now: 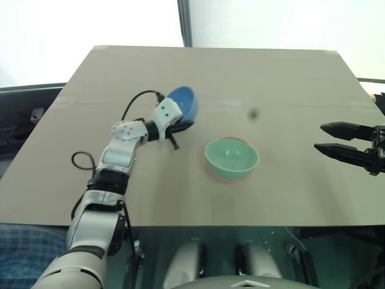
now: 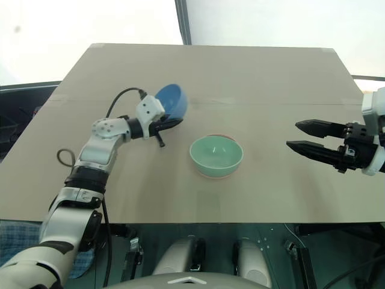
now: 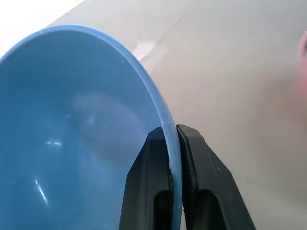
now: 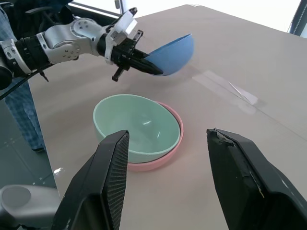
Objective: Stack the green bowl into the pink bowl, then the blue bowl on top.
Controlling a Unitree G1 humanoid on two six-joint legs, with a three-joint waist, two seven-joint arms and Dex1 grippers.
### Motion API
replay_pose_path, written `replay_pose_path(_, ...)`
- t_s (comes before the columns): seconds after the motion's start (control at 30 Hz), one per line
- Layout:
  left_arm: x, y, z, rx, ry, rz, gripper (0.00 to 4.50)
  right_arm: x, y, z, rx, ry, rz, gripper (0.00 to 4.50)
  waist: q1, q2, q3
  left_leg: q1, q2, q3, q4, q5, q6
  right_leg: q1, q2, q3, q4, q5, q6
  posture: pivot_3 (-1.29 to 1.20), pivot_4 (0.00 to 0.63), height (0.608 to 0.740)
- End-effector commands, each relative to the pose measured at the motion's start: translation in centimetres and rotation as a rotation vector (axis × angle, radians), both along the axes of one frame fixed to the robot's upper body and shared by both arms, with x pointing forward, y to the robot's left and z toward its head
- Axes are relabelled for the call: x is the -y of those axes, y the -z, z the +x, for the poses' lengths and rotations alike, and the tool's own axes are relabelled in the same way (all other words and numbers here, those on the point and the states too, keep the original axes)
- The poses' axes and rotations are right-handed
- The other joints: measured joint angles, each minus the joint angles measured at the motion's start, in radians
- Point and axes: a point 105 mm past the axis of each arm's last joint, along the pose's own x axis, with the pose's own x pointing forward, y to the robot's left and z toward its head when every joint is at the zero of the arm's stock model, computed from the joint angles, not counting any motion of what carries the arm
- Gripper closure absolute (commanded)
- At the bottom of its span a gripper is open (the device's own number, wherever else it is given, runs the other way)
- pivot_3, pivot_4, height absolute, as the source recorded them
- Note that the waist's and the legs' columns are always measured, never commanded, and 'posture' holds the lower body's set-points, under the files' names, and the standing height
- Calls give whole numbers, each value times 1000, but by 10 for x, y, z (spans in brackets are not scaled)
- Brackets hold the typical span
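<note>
Tan table (image 1: pixel 289 78), left pincer (image 3: pixel 173 139) clamping blue bowl (image 1: pixel 183 102) rim, right pincer (image 2: pixel 301 135) agape, empty

The pink bowl (image 4: pixel 171 152) is mostly hidden by the green bowl (image 4: pixel 136 125) nested in it; just a rim crescent shows. In the left wrist view the blue bowl (image 3: pixel 72 134) is cut off by the picture's edges. A small dark speck (image 1: pixel 254 113) on the far tabletop (image 1: pixel 240 78) is too small to identify.

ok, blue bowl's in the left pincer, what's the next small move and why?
Probably carry the blue bowl across until it sits over the green bowl. The left pincer is shut on its rim and holds it tilted above the table, off to one side, while the green bowl already sits nested in the pink bowl.
</note>
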Motion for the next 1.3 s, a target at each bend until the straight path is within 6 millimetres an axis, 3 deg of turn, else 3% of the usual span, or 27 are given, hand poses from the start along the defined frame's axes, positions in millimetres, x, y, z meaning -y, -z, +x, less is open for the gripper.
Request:
replay_pose_path(0.03,35,-44,-21,195,211,21,4451,3,-12,-3,63,9,-12,1792,-1,0,0,0,0,0,0,0,0,0,0,0,0,0,0,0,150,740)
replay_pose_path(0.13,59,-62,-41,282,361,23,4451,3,-13,-4,63,12,-14,1792,-1,0,0,0,0,0,0,0,0,0,1,0,0,0,0,0,150,740)
replay_pose_path(0.23,74,-59,-70,297,555,96,4451,3,-12,-4,63,14,-16,1792,-3,0,0,0,0,0,0,0,0,1,1,0,0,0,0,0,150,740)
replay_pose_path(0.4,67,-28,-102,191,757,272,4451,3,-11,-5,62,20,-17,1792,-8,1,0,2,1,1,0,0,0,2,3,1,0,0,0,0,150,740)
replay_pose_path(0.53,56,-18,-110,104,784,336,4451,4,-11,-6,61,26,-18,1792,-3,1,0,3,2,1,2,-1,2,2,4,1,3,0,0,0,150,740)
replay_pose_path(0.63,55,-19,-109,96,773,328,4451,4,-11,-6,61,26,-17,1792,-1,1,0,3,2,0,5,-2,4,4,4,0,3,0,0,0,150,740)
replay_pose_path(0.77,57,-23,-101,152,731,283,3004,3,-11,-4,60,22,-17,1792,-2,0,0,3,2,0,7,-3,6,6,4,0,2,0,0,0,150,740)
replay_pose_path(0.83,58,-29,-102,162,730,223,2074,3,-11,-4,59,20,-18,1792,-3,0,0,3,2,0,7,-3,6,6,4,0,1,0,0,0,150,740)
replay_pose_path(0.87,59,-33,-103,153,731,190,1888,3,-11,-4,59,18,-19,1792,-3,0,0,3,2,0,7,-3,5,6,4,-1,2,0,0,0,150,740)
replay_pose_path(1.1,45,-67,-111,-50,654,-144,1888,2,-10,-4,49,11,-22,1792,-5,0,0,3,2,0,7,-3,6,6,4,-1,2,0,1,0,150,740)
replay_pose_path(1.2,24,-65,-93,-119,406,-214,1888,4,-8,-3,43,16,-21,1792,-7,0,0,4,2,0,7,-3,6,6,4,-1,2,0,1,0,150,740)
replay_pose_path(1.3,1,-58,-88,-159,243,-249,1888,8,-5,-1,35,27,-17,1792,-7,0,0,5,3,0,7,-3,6,7,5,0,2,0,1,0,150,740)
